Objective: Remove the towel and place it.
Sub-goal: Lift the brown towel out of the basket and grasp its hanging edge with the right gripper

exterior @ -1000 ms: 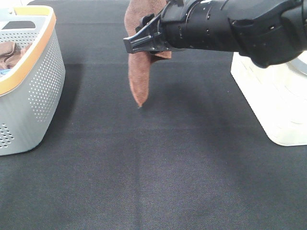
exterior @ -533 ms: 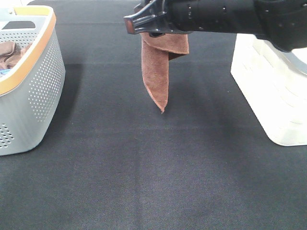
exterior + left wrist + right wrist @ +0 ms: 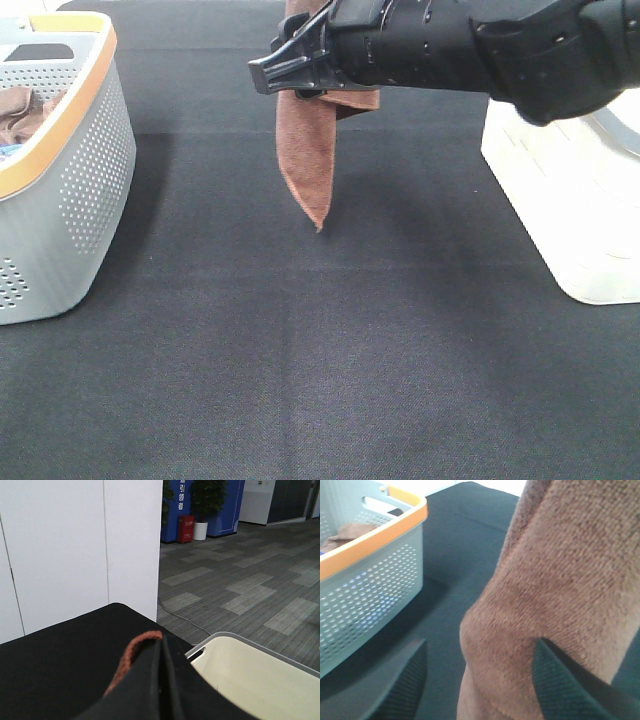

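Observation:
The brown towel (image 3: 308,150) hangs in a long fold above the black table, its tip just off the cloth. My left gripper (image 3: 161,650) is shut, with the towel's edge (image 3: 131,657) pinched between its fingers; it is out of the exterior view. My right gripper (image 3: 290,70) reaches in from the right at the towel's upper part. Its fingers (image 3: 395,690) stand apart close to the towel (image 3: 560,580), so the gripper (image 3: 480,645) is open.
A grey basket with an orange rim (image 3: 80,170) stands at the left and holds another brown cloth (image 3: 25,110). A white bin (image 3: 570,200) stands at the right and also shows in the left wrist view (image 3: 240,670). Black table cloth (image 3: 320,380) covers the front.
The hanging towel swung right and then back a little to the left. The right arm shifted only a little and stays at the towel's top.

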